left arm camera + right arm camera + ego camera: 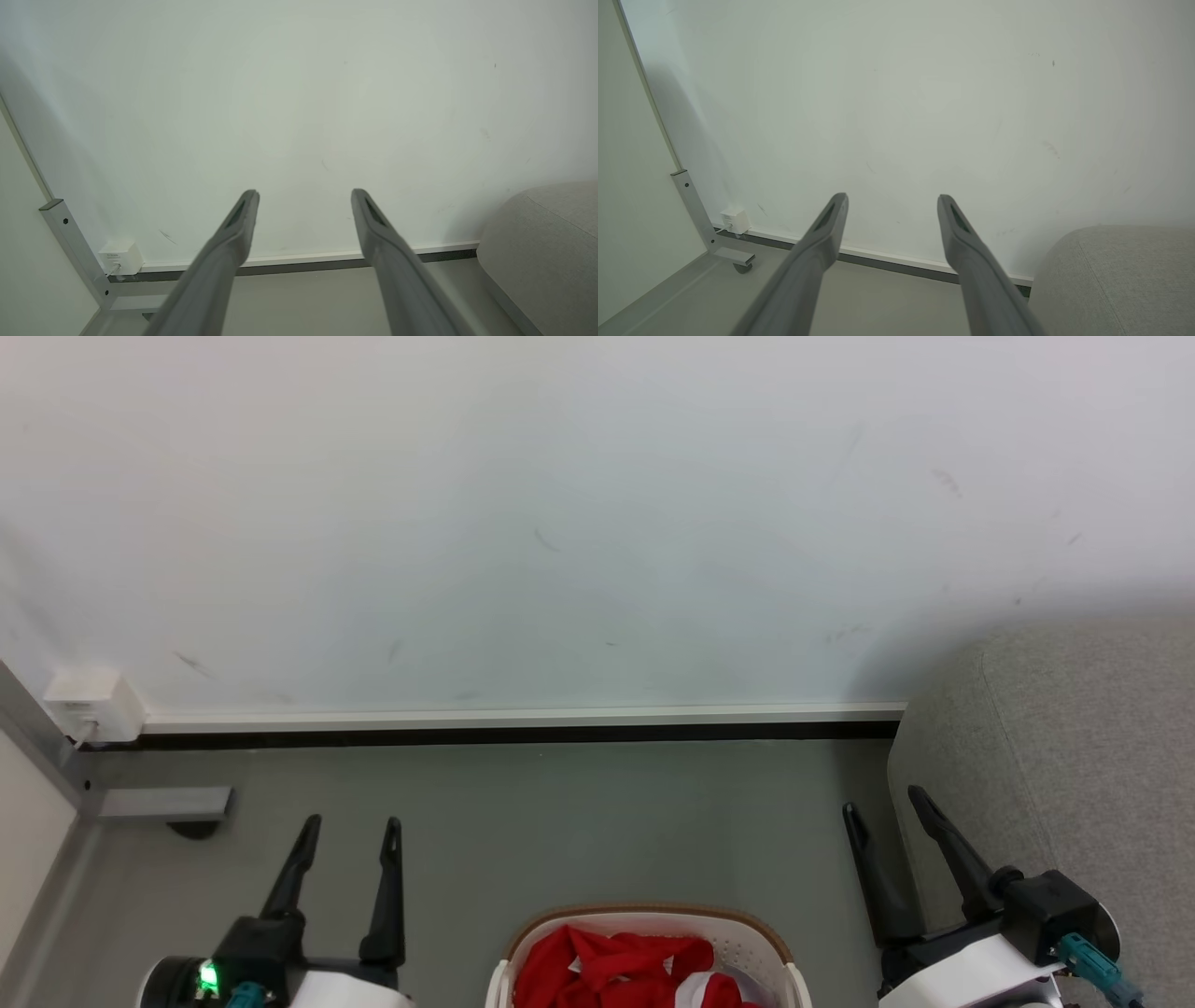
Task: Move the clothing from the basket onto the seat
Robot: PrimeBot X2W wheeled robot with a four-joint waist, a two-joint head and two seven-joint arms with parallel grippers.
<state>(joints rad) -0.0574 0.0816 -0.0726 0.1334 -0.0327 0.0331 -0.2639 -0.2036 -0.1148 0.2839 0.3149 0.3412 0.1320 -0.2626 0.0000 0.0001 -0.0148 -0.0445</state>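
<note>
I have the left gripper [353, 823] at the lower left of the head view. Its two dark fingers are spread wide and hold nothing, tips up over the bare grey floor [579, 821]. The right gripper [883, 801] sits at the lower right, also spread wide and empty. Its fingers lean to the left, just in front of the rounded corner of the sofa [1074, 756] (whether they touch the fabric I cannot tell from here).

Between the two grippers, at the bottom edge of the head view, is the basket [653, 911], cream with a tan rim and cut off by the frame. The red clothes [607, 966] lie bunched inside it, with a scrap of white cloth [695, 989] to their right. Neither gripper touches the basket.

The grey sofa stands to the right of the basket, close to the white wall [560, 523]. A pale skirting board [523, 717] runs along the wall's foot, with a dark strip under it. At the far left a small white box [93, 702] sits at the base of the wall, and near it a grey metal foot [163, 802] rests on the floor.
</note>
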